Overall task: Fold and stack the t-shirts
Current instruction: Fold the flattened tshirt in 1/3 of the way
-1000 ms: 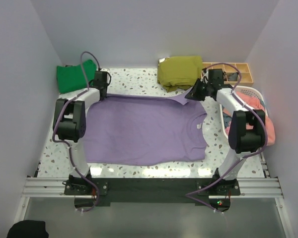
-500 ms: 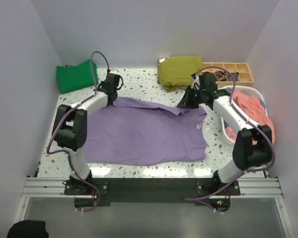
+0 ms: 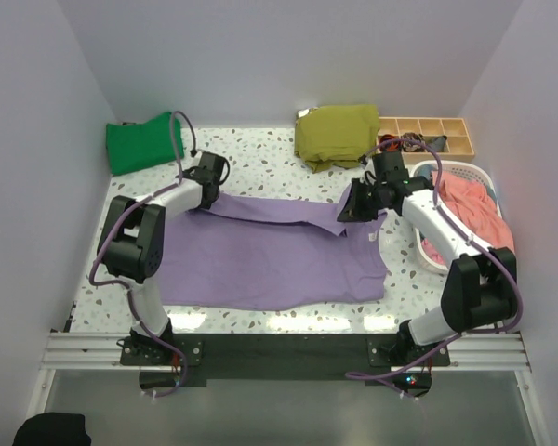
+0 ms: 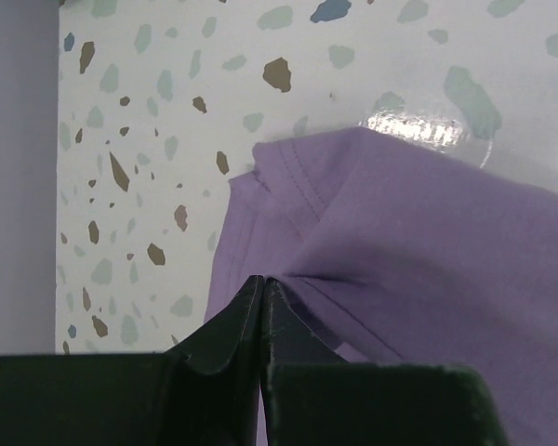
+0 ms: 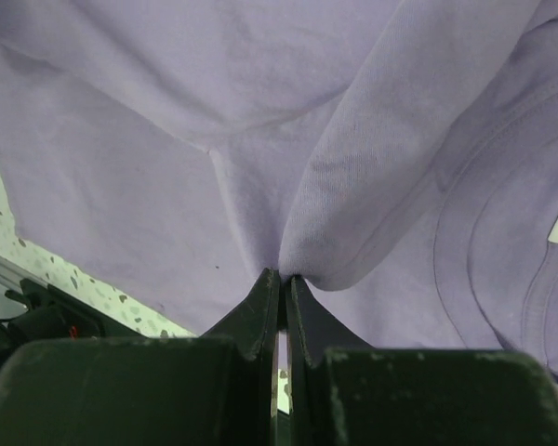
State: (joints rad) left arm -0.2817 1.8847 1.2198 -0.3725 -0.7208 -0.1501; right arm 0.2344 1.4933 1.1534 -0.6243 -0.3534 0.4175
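A lavender-purple t-shirt point(image 3: 260, 255) lies spread on the speckled table, its far edge lifted and folded toward me. My left gripper point(image 3: 205, 198) is shut on the shirt's far left corner; the left wrist view shows the hem point(image 4: 353, 232) pinched at the closed fingertips point(image 4: 263, 282). My right gripper point(image 3: 349, 216) is shut on the far right edge near the collar; the right wrist view shows a fold of cloth point(image 5: 353, 214) pinched at the fingertips point(image 5: 284, 275). The white neck label point(image 3: 371, 236) shows beside it. A folded bright green t-shirt point(image 3: 142, 142) lies at the far left.
A folded olive-green garment point(image 3: 335, 133) lies at the far middle. A wooden compartment tray point(image 3: 428, 136) stands at the far right. A white laundry basket point(image 3: 477, 174) holding pink clothes stands at the right edge. Walls close in on both sides.
Both grippers have moved toward me, pulling the shirt's far edge up and over the shirt's body. The fold has come nearer.
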